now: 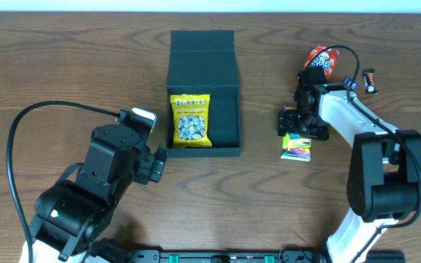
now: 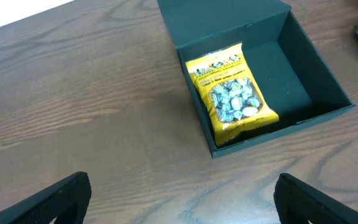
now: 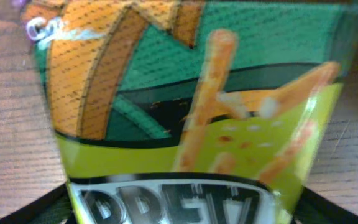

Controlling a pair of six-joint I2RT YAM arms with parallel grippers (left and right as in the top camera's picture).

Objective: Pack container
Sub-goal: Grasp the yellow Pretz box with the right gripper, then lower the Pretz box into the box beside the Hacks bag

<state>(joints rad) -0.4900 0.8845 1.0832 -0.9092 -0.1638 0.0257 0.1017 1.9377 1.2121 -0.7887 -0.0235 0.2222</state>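
Surface: dark brown wood (image 1: 64, 58) with long streaky grain, matte; it fills nearly every view.
Room: only a white strip (image 1: 210, 5) along the top edge of the overhead view.
Container: upper centre of the overhead view, a matte dark green, square, shallow cardboard box (image 1: 225, 117) with thin straight walls. Its flat flap lid (image 1: 202, 42) is folded back toward the top edge.
Inside: a glossy yellow packet (image 1: 190, 119) lies flat against the left wall.
Right of centre: a shiny green-and-lime pretzel packet (image 3: 191, 124); a red packet (image 1: 319, 60) lies above it.
Left tool (image 2: 182, 199): spread wide, empty, lower left of the box.
Right tool (image 1: 298, 124): straddles the pretzel packet; grip cannot be told.
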